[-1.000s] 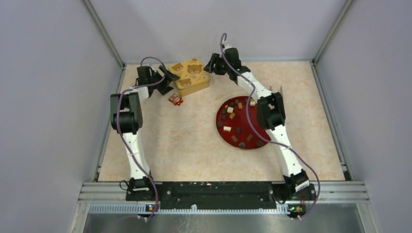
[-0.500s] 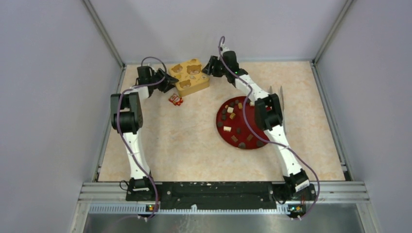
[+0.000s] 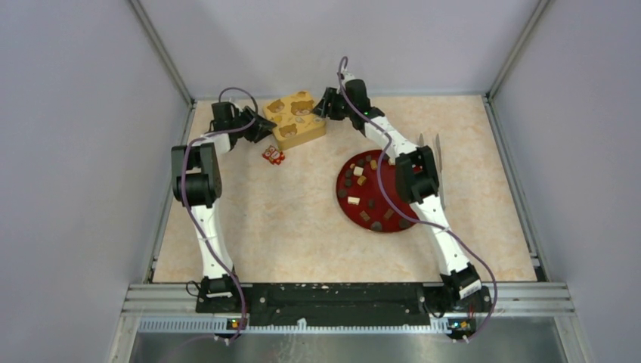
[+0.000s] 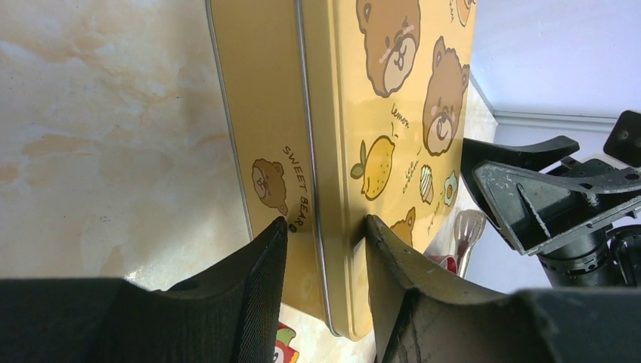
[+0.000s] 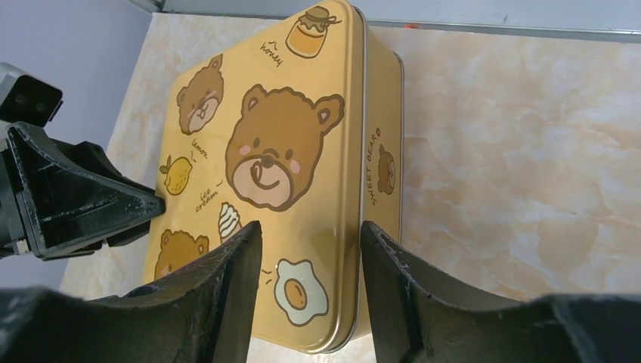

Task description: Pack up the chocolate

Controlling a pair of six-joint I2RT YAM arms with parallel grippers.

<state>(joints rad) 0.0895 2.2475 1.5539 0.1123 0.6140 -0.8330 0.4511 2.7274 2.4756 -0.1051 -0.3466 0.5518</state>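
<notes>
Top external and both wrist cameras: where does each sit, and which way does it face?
Top external: above and behind the bases, looking down on the table, tin and red plate of chocolate; left arm and right arm show.
Left wrist: on the left arm, facing the tin's side past the left hand; two fingers show.
Right wrist: on the right arm, facing the tin's lid past the right hand; two fingers show.
Shared: both wrist views show the tin and the opposite hand.

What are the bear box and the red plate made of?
The box looks like printed tin with a glossy finish: light streaks run along the lid, and a thin rolled seam shows where lid meets base. The plate is dark red, smooth, with little sheen: plastic or glazed ceramic, which one cannot be told from above.
</notes>
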